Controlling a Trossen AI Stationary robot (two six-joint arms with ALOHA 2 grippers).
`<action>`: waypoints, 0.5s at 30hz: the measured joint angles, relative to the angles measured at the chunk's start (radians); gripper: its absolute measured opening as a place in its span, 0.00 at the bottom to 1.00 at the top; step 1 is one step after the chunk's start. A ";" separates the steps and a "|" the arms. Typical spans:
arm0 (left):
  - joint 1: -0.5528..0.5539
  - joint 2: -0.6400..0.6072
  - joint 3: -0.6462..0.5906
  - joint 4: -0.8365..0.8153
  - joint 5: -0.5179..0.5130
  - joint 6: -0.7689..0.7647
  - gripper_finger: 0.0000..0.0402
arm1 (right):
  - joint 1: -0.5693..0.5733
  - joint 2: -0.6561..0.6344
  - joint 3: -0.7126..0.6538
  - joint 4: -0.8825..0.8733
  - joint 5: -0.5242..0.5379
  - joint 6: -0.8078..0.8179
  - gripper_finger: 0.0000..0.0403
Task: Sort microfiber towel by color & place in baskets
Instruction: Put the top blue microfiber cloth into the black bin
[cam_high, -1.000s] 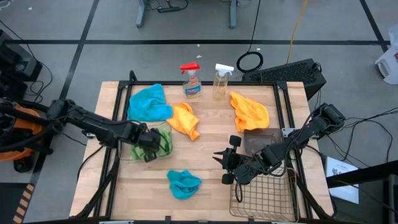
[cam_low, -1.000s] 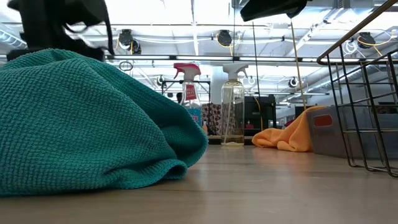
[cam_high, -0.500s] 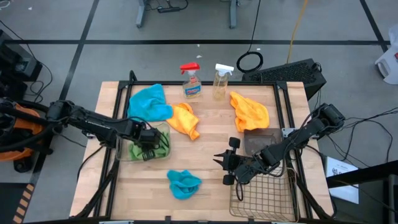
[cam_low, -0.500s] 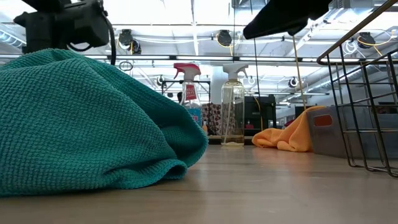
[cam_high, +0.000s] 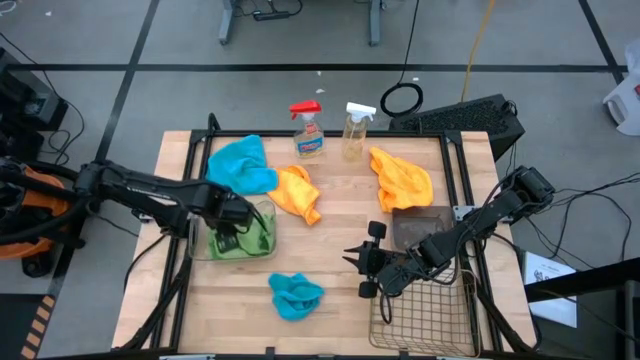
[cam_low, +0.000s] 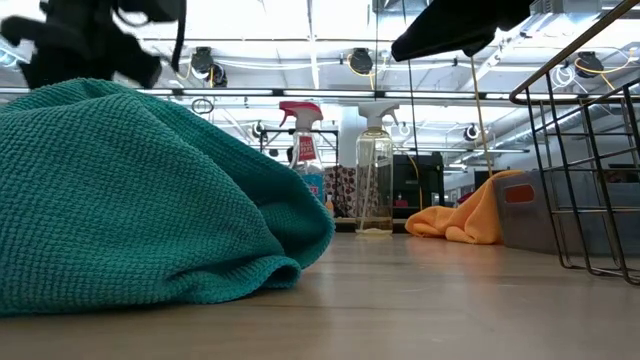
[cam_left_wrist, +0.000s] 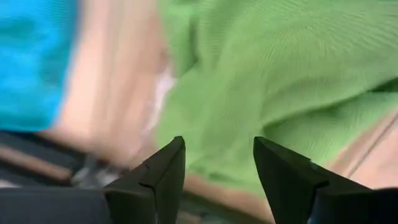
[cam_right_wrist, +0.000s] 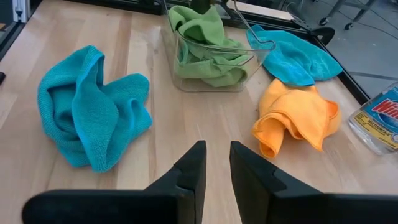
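From the nine o'clock edge of the table, the left gripper (cam_high: 228, 213) has risen a little inside the clear tub (cam_high: 262, 250) and shifted toward the tub's ten o'clock corner; half a second ago it was pressed down into the green towels (cam_high: 247, 238). In the left wrist view its fingers (cam_left_wrist: 163, 171) stand parted with nothing between them, the green cloth lying loose below. So both green towels appear to be delivered, bunched inside the tub, and that colour looks finished.

Moving toward twelve o'clock, one turquoise towel (cam_high: 240, 165) lies spread at the tub's far side, touching an orange towel (cam_high: 295, 192) beside it. The two spray bottles (cam_high: 308, 130) stand at the twelve o'clock edge. At six o'clock the second turquoise towel (cam_high: 296, 295) sits crumpled alone.

Further right, the second orange towel (cam_high: 402, 176) lies just beyond the dark grey bin (cam_high: 420, 228), and the wire-mesh basket (cam_high: 425, 315) sits at five o'clock. The right gripper (cam_high: 358, 262) has sunk slightly, hovering left of that basket with fingers narrowly apart and holding nothing. Four towels remain unsorted.
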 joint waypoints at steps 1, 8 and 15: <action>0.000 0.000 0.033 -0.038 -0.039 0.015 0.49 | 0.000 0.000 0.000 0.000 0.000 -0.001 0.16; 0.013 -0.001 0.174 -0.028 -0.543 0.194 0.49 | 0.000 -0.001 0.000 0.000 0.000 -0.029 0.16; 0.217 -0.001 0.162 0.100 -0.530 0.441 0.49 | -0.003 -0.010 0.012 -0.009 -0.045 -0.033 0.16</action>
